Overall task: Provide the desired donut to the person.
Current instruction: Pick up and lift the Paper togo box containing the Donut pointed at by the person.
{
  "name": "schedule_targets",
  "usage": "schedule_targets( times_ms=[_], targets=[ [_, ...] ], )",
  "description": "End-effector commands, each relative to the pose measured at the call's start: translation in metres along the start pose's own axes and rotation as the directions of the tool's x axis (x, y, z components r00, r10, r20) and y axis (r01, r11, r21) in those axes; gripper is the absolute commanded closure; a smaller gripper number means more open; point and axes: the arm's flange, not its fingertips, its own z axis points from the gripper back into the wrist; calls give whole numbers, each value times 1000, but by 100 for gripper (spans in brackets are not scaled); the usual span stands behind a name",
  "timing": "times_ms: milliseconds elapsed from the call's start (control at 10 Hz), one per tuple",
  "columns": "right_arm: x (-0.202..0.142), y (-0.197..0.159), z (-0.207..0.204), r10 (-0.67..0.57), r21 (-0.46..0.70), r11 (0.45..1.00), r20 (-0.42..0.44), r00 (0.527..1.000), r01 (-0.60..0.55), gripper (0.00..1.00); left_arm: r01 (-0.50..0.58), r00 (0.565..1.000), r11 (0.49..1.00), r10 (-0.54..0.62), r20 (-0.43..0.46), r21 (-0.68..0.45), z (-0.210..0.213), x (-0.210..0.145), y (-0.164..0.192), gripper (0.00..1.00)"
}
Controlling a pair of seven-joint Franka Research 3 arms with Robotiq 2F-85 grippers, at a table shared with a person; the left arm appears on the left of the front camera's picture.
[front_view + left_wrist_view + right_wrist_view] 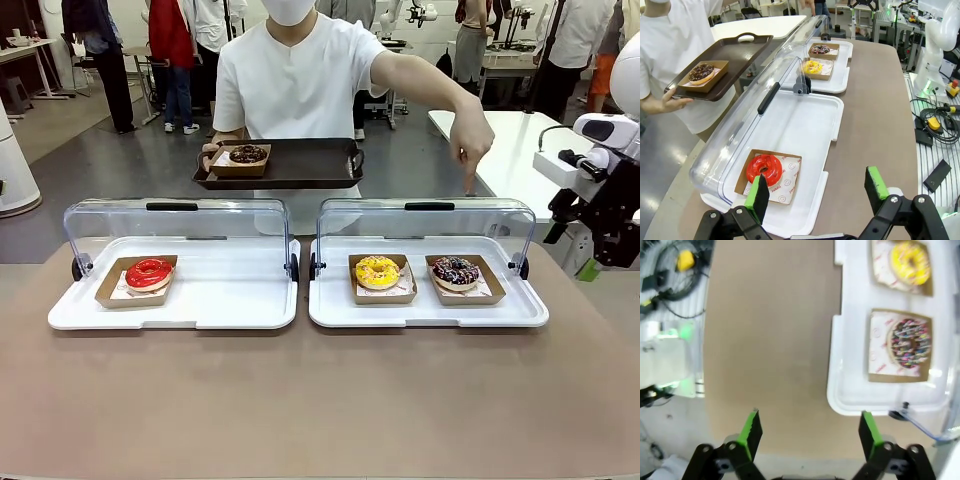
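At the right tray's [430,322] right end, the person's hand [468,140] points to the sprinkled donut [456,270].
Right gripper [810,415], wide and empty, should pinch its cardboard holder's [491,291] edge, lifting level.

In the left tray [230,300] a lone donut [149,272], in the right tray [335,300] a donut pair [377,271], behind the table [320,400] the person [295,80]

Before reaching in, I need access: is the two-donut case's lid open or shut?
Open: the clear lid stands swung back behind its white tray.
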Motion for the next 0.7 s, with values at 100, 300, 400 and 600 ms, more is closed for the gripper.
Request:
schedule_targets(
  times_ms=[100, 300, 400, 600],
  targets=[
    [1, -1, 1, -4, 11, 1000, -25, 1000, 4, 0, 4, 1000, 1000, -4, 9, -2, 3, 0, 0, 0],
    [1, -1, 1, -4, 11, 1000, -25, 1000, 4, 0, 4, 1000, 1000, -4, 9, -2, 3, 0, 0, 0],
    [1, -1, 1, -4, 11, 1000, -25, 1000, 4, 0, 4, 1000, 1000, -4, 9, -2, 3, 0, 0, 0],
    [1, -1, 1, -4, 11, 1000, -25, 1000, 4, 0, 4, 1000, 1000, -4, 9, -2, 3, 0, 0, 0]
  ],
)
